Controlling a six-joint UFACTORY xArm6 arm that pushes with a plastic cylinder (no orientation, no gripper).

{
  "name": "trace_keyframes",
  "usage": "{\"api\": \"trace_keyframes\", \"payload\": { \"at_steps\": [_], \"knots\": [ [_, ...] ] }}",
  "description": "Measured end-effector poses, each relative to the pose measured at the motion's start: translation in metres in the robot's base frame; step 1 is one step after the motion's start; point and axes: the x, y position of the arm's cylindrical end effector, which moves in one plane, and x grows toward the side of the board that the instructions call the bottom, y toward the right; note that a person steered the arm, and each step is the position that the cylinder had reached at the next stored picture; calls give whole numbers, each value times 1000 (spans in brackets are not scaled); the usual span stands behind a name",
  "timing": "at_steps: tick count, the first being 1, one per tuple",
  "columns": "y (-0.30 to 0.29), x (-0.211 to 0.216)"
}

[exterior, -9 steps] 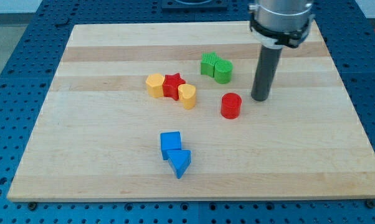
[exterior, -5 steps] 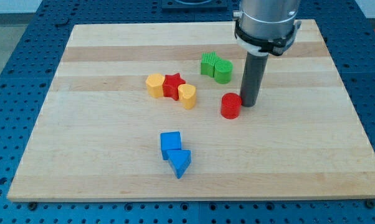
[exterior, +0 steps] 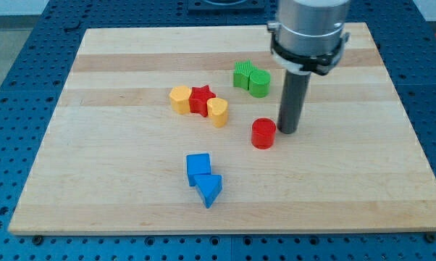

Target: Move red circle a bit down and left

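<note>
My tip, a bare rod w/ no jaws, touches red circle at its upper right; push off-centre and you risk it slipping sideways.

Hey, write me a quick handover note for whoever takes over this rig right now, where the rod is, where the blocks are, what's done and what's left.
My tip is on the board, against the upper right side of the red circle.
The red circle has slid a little down and left over the last second; it lies right of the yellow heart and below the green pair.
Untouched: yellow hexagon, red star, blue cube, blue triangle.
Done: contact made, push started.
Left: probably a short further nudge down-left, then stop.
</note>
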Motion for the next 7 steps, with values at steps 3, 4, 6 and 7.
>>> {"api": "trace_keyframes", "payload": {
  "at_steps": [3,4,6,7],
  "knots": [
    [1,28],
    [-24,37],
    [-57,47],
    [-21,44]
  ]
}}
